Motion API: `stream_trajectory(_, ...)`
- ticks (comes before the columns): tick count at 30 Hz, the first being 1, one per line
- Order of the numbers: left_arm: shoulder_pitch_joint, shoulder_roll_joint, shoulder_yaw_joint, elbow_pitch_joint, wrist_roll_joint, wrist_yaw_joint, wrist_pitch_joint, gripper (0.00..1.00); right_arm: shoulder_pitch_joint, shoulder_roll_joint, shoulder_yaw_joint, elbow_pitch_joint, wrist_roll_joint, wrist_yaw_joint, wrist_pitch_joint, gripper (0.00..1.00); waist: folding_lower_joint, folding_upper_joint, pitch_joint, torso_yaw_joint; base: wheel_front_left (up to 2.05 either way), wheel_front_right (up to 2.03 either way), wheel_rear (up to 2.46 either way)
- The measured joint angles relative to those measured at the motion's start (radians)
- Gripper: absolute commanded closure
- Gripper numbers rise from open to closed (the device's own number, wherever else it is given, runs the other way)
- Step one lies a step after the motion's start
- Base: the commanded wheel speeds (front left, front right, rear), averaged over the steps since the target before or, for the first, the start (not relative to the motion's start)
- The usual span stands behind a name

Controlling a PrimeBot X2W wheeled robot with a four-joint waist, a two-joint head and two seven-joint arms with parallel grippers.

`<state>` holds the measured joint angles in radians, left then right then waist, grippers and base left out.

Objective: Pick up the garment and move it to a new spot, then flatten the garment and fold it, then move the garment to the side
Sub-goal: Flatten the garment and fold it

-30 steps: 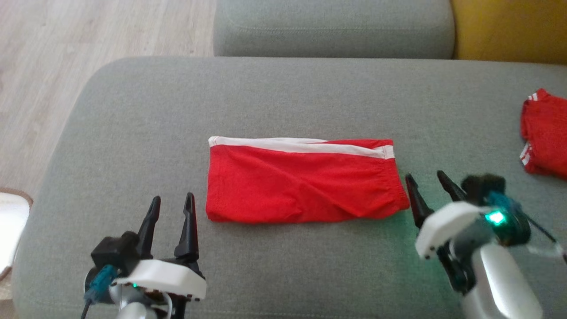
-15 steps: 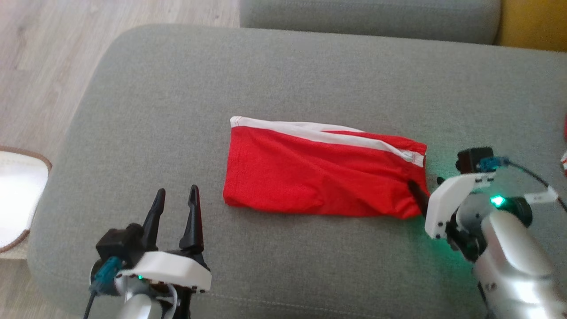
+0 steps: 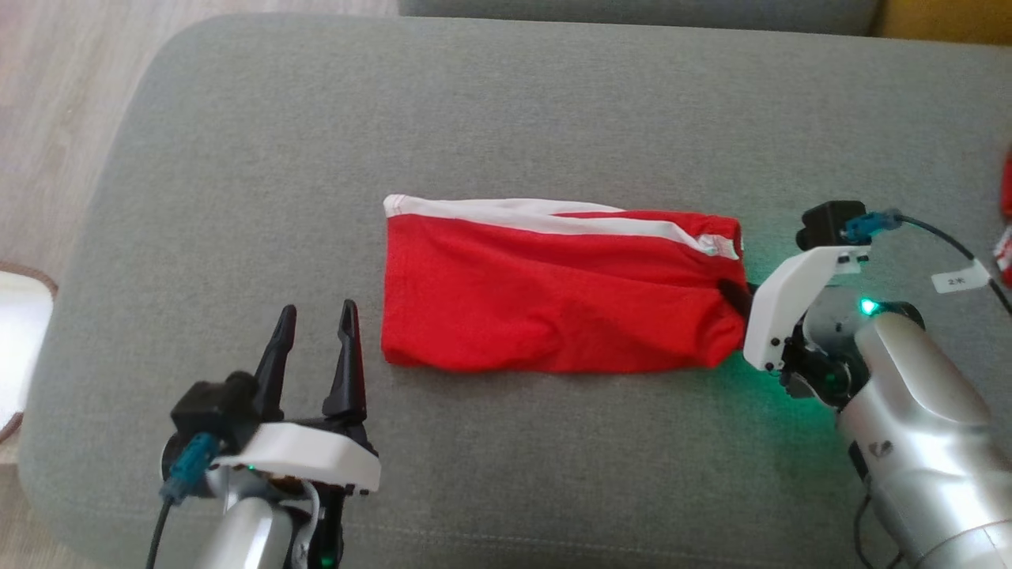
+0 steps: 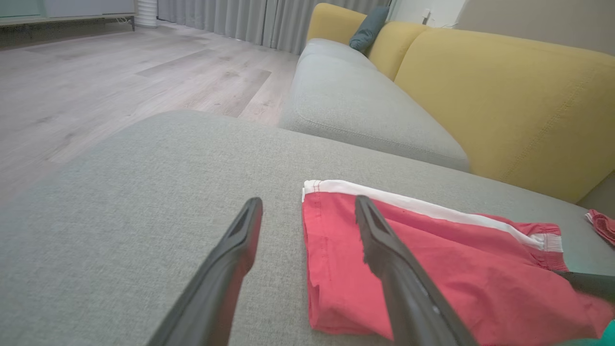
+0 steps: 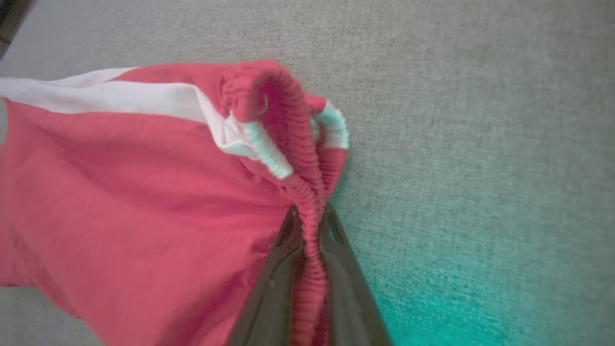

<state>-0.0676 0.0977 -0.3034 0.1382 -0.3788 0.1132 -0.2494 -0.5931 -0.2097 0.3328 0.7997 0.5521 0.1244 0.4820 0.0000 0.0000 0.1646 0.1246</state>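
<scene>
Grey woven seat cushion [image 3: 506, 118]: coarse flat weave, rounded corners. Pale wood-plank floor [image 3: 47, 118] at the upper left of the head view. Yellow sofa back [image 4: 504, 96] with stitched seams at the upper right of the left wrist view.

Garment [image 3: 553, 292]: centre of the head view, lying on the cushion as a folded, roughly rectangular red slab. Fine matte knit with soft creases across the face. A white band runs along its upper edge. The right end is gathered, ribbed elastic, bunched into a ridge.

Right gripper [image 3: 737, 299]: right of centre, at the garment's right end. Jaws clenched on the ribbed elastic edge. The right wrist view shows the puckered red band pinched between the two dark tapered fingers. Green lamp glow tints the weave beside it.

Left gripper [image 3: 318, 308]: lower left, jaws released and fingers parted. It sits just left of the garment's lower-left corner, apart from it.

Second red cloth [image 3: 1004, 229]: right edge, well apart.
</scene>
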Motion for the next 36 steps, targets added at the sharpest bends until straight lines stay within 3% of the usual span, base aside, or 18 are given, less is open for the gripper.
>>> stream_trajectory(4,0.0,0.0,0.008,-0.001,0.008,0.0,0.0,0.0,-0.016,-0.029,0.062,-0.016,0.041,0.0,-0.006,1.0,0.0,0.0,-0.002,-0.028,0.0,0.0,0.0)
stream_trajectory(10,0.0,-0.001,0.008,-0.005,0.008,-0.009,0.0,0.0,-0.018,-0.173,0.107,-0.053,0.059,0.0,-0.002,1.0,0.0,0.0,-0.011,-0.076,0.0,0.0,0.0)
stream_trajectory(14,0.0,-0.001,0.007,-0.003,0.008,-0.009,0.0,0.0,-0.018,-0.213,0.119,-0.098,0.095,0.0,0.008,1.0,0.0,0.0,-0.011,-0.106,0.0,0.0,0.0)
stream_trajectory(20,0.0,-0.001,0.0,0.004,0.008,-0.017,0.0,0.0,-0.017,-0.197,0.172,-0.192,0.16,0.0,0.007,1.0,0.0,0.0,-0.012,-0.131,0.0,0.0,0.0)
stream_trajectory(28,0.0,-0.001,-0.007,0.014,0.008,-0.017,0.0,0.0,-0.016,-0.114,0.269,-0.329,0.252,0.0,-0.019,1.0,0.0,0.0,-0.033,-0.1,0.0,0.0,0.0)
stream_trajectory(36,0.0,-0.001,-0.01,0.015,0.008,-0.017,0.0,0.0,-0.016,-0.012,0.286,-0.272,0.284,0.0,-0.08,1.0,0.0,0.0,-0.042,-0.034,0.0,0.0,0.0)
